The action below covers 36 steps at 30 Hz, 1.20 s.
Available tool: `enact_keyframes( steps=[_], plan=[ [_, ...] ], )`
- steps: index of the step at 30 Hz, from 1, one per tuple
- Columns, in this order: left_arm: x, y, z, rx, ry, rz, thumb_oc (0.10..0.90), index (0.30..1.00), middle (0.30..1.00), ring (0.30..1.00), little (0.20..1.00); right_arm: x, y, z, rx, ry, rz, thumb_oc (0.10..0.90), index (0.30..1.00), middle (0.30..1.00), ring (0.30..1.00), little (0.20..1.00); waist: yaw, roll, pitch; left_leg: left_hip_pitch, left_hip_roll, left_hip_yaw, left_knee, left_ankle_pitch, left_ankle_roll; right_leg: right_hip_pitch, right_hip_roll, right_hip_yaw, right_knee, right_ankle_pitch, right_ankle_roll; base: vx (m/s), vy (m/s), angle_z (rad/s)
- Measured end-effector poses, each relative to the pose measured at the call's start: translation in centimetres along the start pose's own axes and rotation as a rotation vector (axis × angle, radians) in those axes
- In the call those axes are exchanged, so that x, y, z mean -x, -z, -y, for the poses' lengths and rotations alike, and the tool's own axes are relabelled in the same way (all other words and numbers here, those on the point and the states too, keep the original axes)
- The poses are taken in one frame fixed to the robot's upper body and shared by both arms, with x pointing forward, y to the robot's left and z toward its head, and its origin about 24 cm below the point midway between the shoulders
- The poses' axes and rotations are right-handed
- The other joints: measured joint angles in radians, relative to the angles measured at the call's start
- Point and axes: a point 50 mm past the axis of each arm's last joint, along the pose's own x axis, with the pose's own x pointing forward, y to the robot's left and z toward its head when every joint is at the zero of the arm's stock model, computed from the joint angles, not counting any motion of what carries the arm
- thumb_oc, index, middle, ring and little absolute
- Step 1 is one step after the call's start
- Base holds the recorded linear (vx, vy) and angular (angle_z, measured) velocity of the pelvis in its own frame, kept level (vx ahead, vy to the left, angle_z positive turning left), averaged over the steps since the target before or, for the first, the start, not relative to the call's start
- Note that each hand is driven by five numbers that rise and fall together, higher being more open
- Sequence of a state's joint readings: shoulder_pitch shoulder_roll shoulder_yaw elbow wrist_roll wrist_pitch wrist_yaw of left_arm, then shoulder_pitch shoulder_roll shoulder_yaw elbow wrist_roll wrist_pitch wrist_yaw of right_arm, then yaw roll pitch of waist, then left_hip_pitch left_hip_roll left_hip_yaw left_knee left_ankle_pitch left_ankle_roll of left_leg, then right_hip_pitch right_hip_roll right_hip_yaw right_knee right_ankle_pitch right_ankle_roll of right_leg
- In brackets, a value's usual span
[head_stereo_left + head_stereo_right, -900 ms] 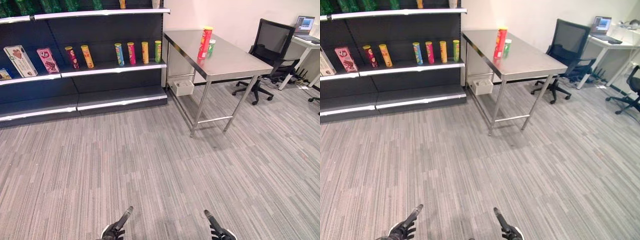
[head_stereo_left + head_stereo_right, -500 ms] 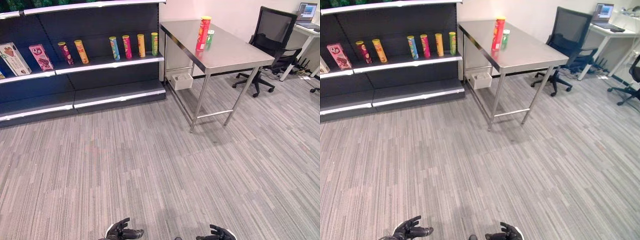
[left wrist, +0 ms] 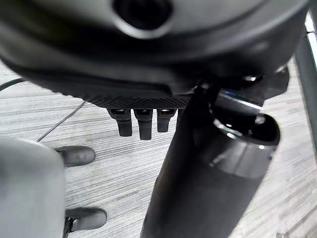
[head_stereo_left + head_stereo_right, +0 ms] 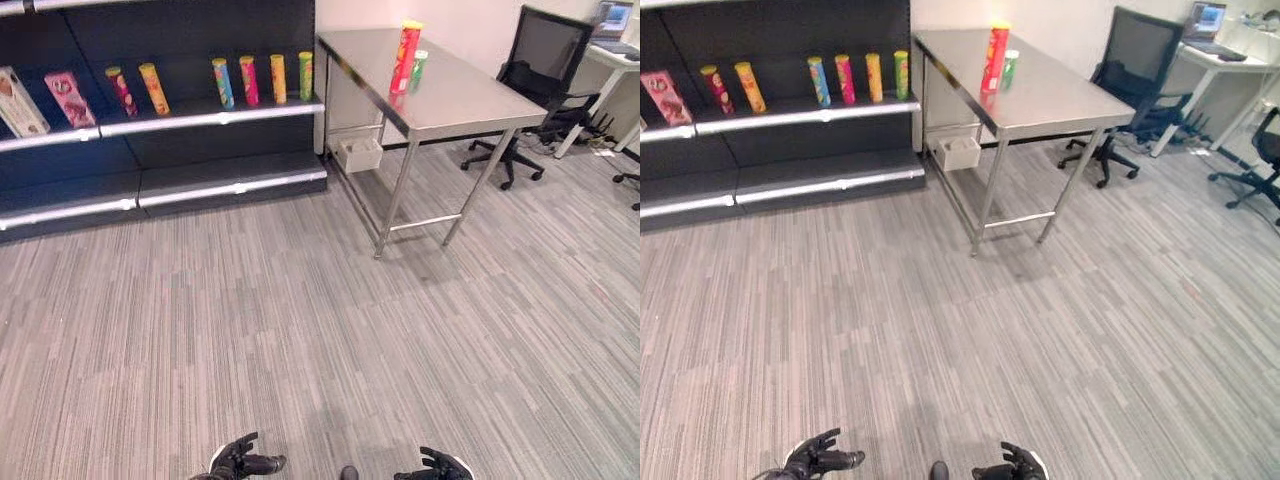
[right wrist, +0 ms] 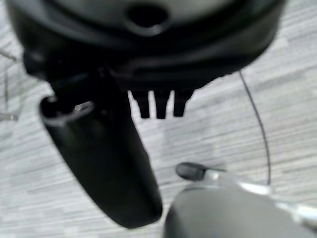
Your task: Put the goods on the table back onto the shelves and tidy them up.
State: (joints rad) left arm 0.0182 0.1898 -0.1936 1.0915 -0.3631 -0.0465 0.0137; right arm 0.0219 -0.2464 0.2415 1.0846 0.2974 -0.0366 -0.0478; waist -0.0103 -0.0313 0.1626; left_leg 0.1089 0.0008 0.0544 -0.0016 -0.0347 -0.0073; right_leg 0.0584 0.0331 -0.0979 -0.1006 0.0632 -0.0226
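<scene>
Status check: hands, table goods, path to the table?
Both hands low and empty, left hand and right hand open. Red can and green can upright on table. Nothing in the way.

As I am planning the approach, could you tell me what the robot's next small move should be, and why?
Probably walk forward and to the right toward the steel table. The tall red can and the small green can stand near its middle, well beyond reach, while the left hand and right hand hang low, open and holding nothing.
</scene>
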Motion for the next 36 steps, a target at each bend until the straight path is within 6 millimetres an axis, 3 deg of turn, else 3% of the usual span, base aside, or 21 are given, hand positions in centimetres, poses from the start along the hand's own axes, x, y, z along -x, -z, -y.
enact_keyframes(
  steps=[3, 4, 5, 7, 8, 10, 12, 13, 14, 15, 17, 19, 20, 21, 22, 24, 27, 29, 31, 33, 36],
  plan=[
    [-0.3, -5.2, 0.3, 0.116, 0.019, 0.194, 0.800, 0.900, 0.900, 0.900, 0.900, -0.3, -2.7, 0.2, -0.029, 0.001, 0.086, 0.800, 0.900, 0.900, 0.900, 0.900, 0.056, -0.017, 0.141, -0.449, -0.034, -0.157, 0.783, 0.052, -0.136, -0.051, 0.005, 0.023, 0.103, -0.043, -0.084, 0.20, -0.131, 0.24],
    [-0.4, -6.8, -0.1, 0.109, 0.011, 0.238, 0.800, 0.900, 0.900, 0.900, 0.900, -0.5, -3.2, -0.3, -0.026, -0.007, 0.092, 0.800, 0.900, 0.900, 0.900, 0.900, 0.084, -0.027, 0.157, -0.527, -0.039, -0.192, 0.810, 0.052, -0.114, -0.049, 0.012, 0.032, 0.097, -0.057, -0.105, 0.53, 0.074, -0.16],
    [-0.6, -6.7, -0.6, 0.099, -0.016, 0.213, 0.800, 0.900, 0.900, 0.900, 0.900, -0.7, -4.5, -0.7, -0.008, -0.021, 0.123, 0.800, 0.900, 0.900, 0.900, 0.900, 0.081, -0.039, 0.161, -0.507, -0.035, -0.189, 0.516, 0.051, -0.102, -0.022, 0.006, 0.056, 0.024, -0.083, -0.070, 0.56, 0.108, -0.43],
    [-0.6, -4.9, 0.2, 0.080, -0.006, 0.156, 0.800, 0.900, 0.900, 0.900, 0.900, -0.8, -6.1, 0.3, 0.000, 0.005, 0.156, 0.800, 0.900, 0.900, 0.900, 0.900, 0.077, 0.061, 0.142, -0.460, 0.115, -0.166, -0.065, 0.096, -0.156, -0.071, 0.059, -0.008, 0.268, -0.194, -0.047, 0.42, 0.133, -0.31],
    [-0.8, -5.0, 1.0, 0.084, 0.015, 0.147, 0.800, 0.900, 0.900, 0.900, 0.900, -0.9, -6.5, 0.9, 0.005, 0.023, 0.161, 0.800, 0.900, 0.900, 0.900, 0.900, 0.058, 0.118, 0.166, -0.483, 0.149, -0.154, -0.107, 0.099, -0.175, -0.010, 0.093, -0.002, 0.248, -0.249, -0.077, 0.40, 0.155, -0.35],
    [-0.9, -6.0, 1.2, 0.106, 0.031, 0.181, 0.800, 0.900, 0.900, 0.900, 0.900, -0.9, -5.4, 1.1, 0.003, 0.038, 0.125, 0.800, 0.900, 0.900, 0.900, 0.900, 0.149, 0.061, 0.130, -0.512, 0.126, -0.068, -0.102, 0.103, -0.173, -0.025, 0.056, 0.090, 0.250, -0.258, -0.100, 0.58, 0.301, -0.74],
    [-0.9, -4.2, -0.2, 0.109, -0.024, 0.111, 0.800, 0.900, 0.900, 0.900, 0.900, -0.8, -4.8, 1.0, -0.002, 0.032, 0.112, 0.800, 0.900, 0.900, 0.900, 0.900, 0.141, 0.021, 0.108, -0.376, 0.051, -0.033, -0.101, 0.125, -0.069, 0.110, -0.014, 0.158, 0.139, -0.243, -0.026, 0.74, 0.429, -1.15],
    [0.1, 0.4, -2.0, 0.112, -0.085, -0.007, 0.800, 0.900, 0.900, 0.900, 0.900, -0.3, -1.7, 1.3, 0.003, 0.040, 0.045, 0.800, 0.900, 0.900, 0.900, 0.900, 0.120, 0.000, -0.028, -0.256, -0.022, -0.021, -0.105, 0.138, 0.018, 0.171, -0.071, 0.183, 0.106, -0.264, 0.035, 0.55, 0.296, -1.24],
    [0.3, 1.3, -2.4, 0.088, -0.096, -0.032, 0.800, 0.900, 0.900, 0.900, 0.900, -0.2, -1.4, 1.6, 0.014, 0.047, 0.035, 0.800, 0.900, 0.900, 0.900, 0.900, 0.104, 0.016, -0.035, -0.215, -0.023, -0.003, -0.100, 0.237, 0.037, 0.174, -0.079, 0.171, 0.189, -0.288, 0.077, 0.60, 0.385, -1.07],
    [0.5, 1.9, -2.5, 0.078, -0.098, -0.053, 0.800, 0.900, 0.900, 0.900, 0.900, -0.1, -0.8, 1.0, 0.010, 0.023, 0.027, 0.800, 0.900, 0.900, 0.900, 0.900, 0.096, 0.017, -0.038, -0.174, -0.024, 0.009, -0.100, 0.217, 0.063, 0.057, -0.102, 0.144, 0.495, -0.334, 0.135, 0.26, 0.249, -0.42],
    [0.4, 0.6, -3.9, 0.004, -0.119, -0.028, 0.800, 0.900, 0.900, 0.900, 0.900, 0.0, -1.3, -1.0, 0.005, -0.049, 0.056, 0.800, 0.900, 0.900, 0.900, 0.900, 0.074, -0.032, -0.042, -0.109, -0.091, -0.004, -0.069, 0.113, 0.135, -0.214, -0.183, 0.143, 1.019, -0.090, 0.209, 0.41, 0.334, 0.01],
    [0.0, 0.3, -2.3, -0.013, -0.072, -0.027, 0.800, 0.900, 0.900, 0.900, 0.900, -0.2, -3.3, -0.8, -0.038, -0.037, 0.121, 0.800, 0.900, 0.900, 0.900, 0.900, 0.066, 0.047, 0.001, 0.005, -0.083, -0.011, -0.036, 0.008, 0.180, -0.386, -0.224, 0.045, 1.176, -0.080, 0.161, 0.61, 0.114, 0.07],
    [-0.1, -0.1, -1.5, -0.033, -0.046, -0.015, 0.800, 0.900, 0.900, 0.900, 0.900, -0.2, -3.8, -0.3, -0.031, -0.009, 0.157, 0.800, 0.900, 0.900, 0.900, 0.900, 0.041, 0.067, 0.006, 0.037, -0.075, -0.029, -0.038, -0.050, 0.179, -0.452, -0.233, -0.035, 1.037, -0.158, 0.132, 0.78, -0.089, 0.29],
    [-0.2, -2.3, -0.9, -0.037, -0.030, 0.071, 0.800, 0.900, 0.900, 0.900, 0.900, -0.3, -6.3, -0.1, 0.001, -0.018, 0.220, 0.800, 0.900, 0.900, 0.900, 0.900, 0.008, 0.093, 0.026, 0.062, -0.053, -0.048, -0.030, -0.095, 0.145, -0.486, -0.185, -0.181, 0.404, -0.186, 0.102, 0.74, -0.141, 0.53],
    [-0.1, -3.9, -1.2, -0.043, -0.029, 0.137, 0.800, 0.900, 0.900, 0.900, 0.900, -0.3, -5.2, -0.9, -0.027, -0.041, 0.184, 0.800, 0.900, 0.900, 0.900, 0.900, -0.011, 0.052, 0.044, 0.148, -0.050, -0.060, -0.057, -0.140, 0.081, -0.515, -0.127, -0.193, 0.053, -0.157, 0.136, 0.84, -0.159, 0.79],
    [-0.3, -4.2, -0.4, -0.055, -0.006, 0.139, 0.800, 0.900, 0.900, 0.900, 0.900, -0.4, -3.8, -1.5, -0.047, -0.043, 0.130, 0.800, 0.900, 0.900, 0.900, 0.900, -0.063, -0.005, 0.011, 0.284, -0.017, -0.066, 0.029, -0.230, -0.027, -0.478, -0.055, -0.137, 0.047, -0.175, 0.156, 0.99, -0.318, 1.24],
    [-0.6, -4.2, 1.9, -0.028, 0.042, 0.137, 0.800, 0.900, 0.900, 0.900, 0.900, -0.4, -2.9, 0.4, -0.015, 0.006, 0.088, 0.800, 0.900, 0.900, 0.900, 0.900, -0.038, 0.015, 0.017, 0.316, 0.021, -0.151, 0.197, -0.201, -0.141, -0.387, -0.043, -0.109, 0.115, 0.200, -0.117, 0.40, -0.218, 0.68],
    [-0.6, -5.0, 2.6, -0.018, 0.057, 0.175, 0.800, 0.900, 0.900, 0.900, 0.900, -0.5, -3.9, 1.6, 0.009, 0.031, 0.116, 0.800, 0.900, 0.900, 0.900, 0.900, -0.029, 0.037, 0.016, 0.226, 0.034, -0.157, 0.211, -0.214, -0.127, -0.308, -0.018, -0.116, 0.085, 0.170, -0.109, 0.29, -0.212, 0.62],
    [-0.4, -4.9, 1.7, -0.005, 0.039, 0.185, 0.800, 0.900, 0.900, 0.900, 0.900, -0.4, -4.7, 1.9, 0.020, 0.037, 0.150, 0.800, 0.900, 0.900, 0.900, 0.900, -0.011, 0.025, 0.023, 0.016, 0.005, -0.137, 0.534, -0.143, -0.155, -0.149, 0.020, -0.111, 0.016, 0.106, -0.125, 0.35, -0.328, 0.10],
    [-0.3, -5.3, 1.5, 0.006, 0.035, 0.211, 0.800, 0.900, 0.900, 0.900, 0.900, -0.4, -5.1, 1.9, 0.025, 0.032, 0.163, 0.800, 0.900, 0.900, 0.900, 0.900, 0.011, -0.008, 0.040, -0.183, 0.005, -0.103, 0.915, 0.140, -0.210, -0.090, 0.026, -0.092, 0.008, 0.063, -0.133, 0.23, -0.160, -0.34],
    [-0.2, -4.2, 0.5, 0.012, 0.010, 0.170, 0.800, 0.900, 0.900, 0.900, 0.900, -0.6, -5.4, 1.1, 0.022, 0.020, 0.163, 0.800, 0.900, 0.900, 0.900, 0.900, 0.021, -0.037, 0.055, -0.310, 0.077, 0.010, 0.826, 0.018, -0.089, -0.024, 0.029, -0.074, 0.009, 0.036, -0.119, 0.25, -0.002, -0.35]
  ],
)
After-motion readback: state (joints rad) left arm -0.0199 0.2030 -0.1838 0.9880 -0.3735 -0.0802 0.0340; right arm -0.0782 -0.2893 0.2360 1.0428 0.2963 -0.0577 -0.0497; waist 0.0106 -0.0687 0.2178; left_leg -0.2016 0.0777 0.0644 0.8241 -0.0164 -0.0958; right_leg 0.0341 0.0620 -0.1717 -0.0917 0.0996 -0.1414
